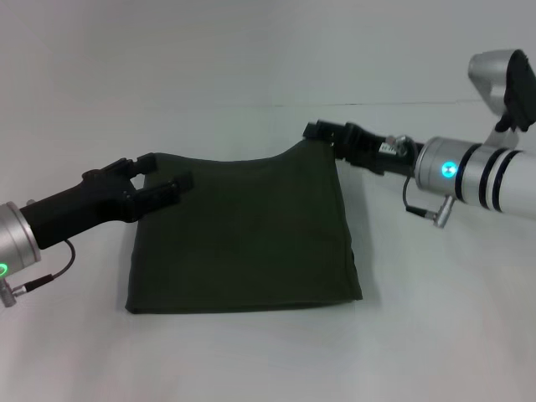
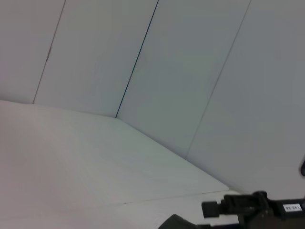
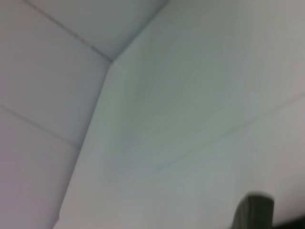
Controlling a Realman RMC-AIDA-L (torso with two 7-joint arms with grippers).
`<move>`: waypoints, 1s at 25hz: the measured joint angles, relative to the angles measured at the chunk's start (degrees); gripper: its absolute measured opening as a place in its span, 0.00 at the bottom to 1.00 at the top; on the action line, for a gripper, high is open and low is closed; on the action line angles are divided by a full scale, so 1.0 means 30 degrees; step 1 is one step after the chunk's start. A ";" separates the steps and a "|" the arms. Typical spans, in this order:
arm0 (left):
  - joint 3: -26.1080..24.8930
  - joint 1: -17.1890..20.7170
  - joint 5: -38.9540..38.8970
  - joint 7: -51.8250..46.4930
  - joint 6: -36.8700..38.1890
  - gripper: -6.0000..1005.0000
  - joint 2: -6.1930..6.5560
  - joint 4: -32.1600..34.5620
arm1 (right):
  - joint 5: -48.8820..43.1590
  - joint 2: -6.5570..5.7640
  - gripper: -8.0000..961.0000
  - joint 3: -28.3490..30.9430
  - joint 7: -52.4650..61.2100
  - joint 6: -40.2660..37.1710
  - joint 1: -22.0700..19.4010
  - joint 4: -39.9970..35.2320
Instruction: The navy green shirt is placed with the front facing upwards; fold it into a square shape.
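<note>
While the navy green shirt (image 1: 243, 234) is lying folded into a rough square at the middle of the white worktop (image 1: 268, 360), its two far corners are being handled by both arms. On the left, the left end effector (image 1: 163, 180) is being held over the shirt's far left corner, its black fingers (image 1: 172, 188) spread apart, with one above the cloth and one along the edge. On the right, the far right corner is being pinched and lifted slightly by the right end effector (image 1: 322, 134), whose fingers are clamped on the fabric. A dark gripper fingertip is being shown in the right wrist view.
</note>
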 joint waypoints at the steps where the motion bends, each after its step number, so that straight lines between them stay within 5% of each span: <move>1: -0.0001 -0.0006 0.0000 0.0000 -0.0006 0.90 -0.0013 -0.0006 | 0.0340 0.0005 0.78 0.0002 -0.0314 0.0246 0.0020 0.0006; 9: -0.0001 -0.0048 0.0001 -0.0017 -0.0048 0.90 -0.0067 -0.0019 | 0.2250 -0.0055 0.78 -0.0004 -0.2666 0.1817 -0.0077 0.0198; 16: 0.0000 -0.0062 -0.0012 -0.0112 -0.1137 0.90 -0.0141 -0.0043 | 0.2253 -0.0324 0.79 -0.0010 -0.2544 0.0918 -0.1681 -0.1154; 25: -0.0001 -0.0465 -0.0053 -0.0739 -0.3232 0.90 -0.0309 -0.0096 | 0.1630 -0.1648 0.79 -0.0007 -0.2543 -0.4679 -0.3391 -0.1933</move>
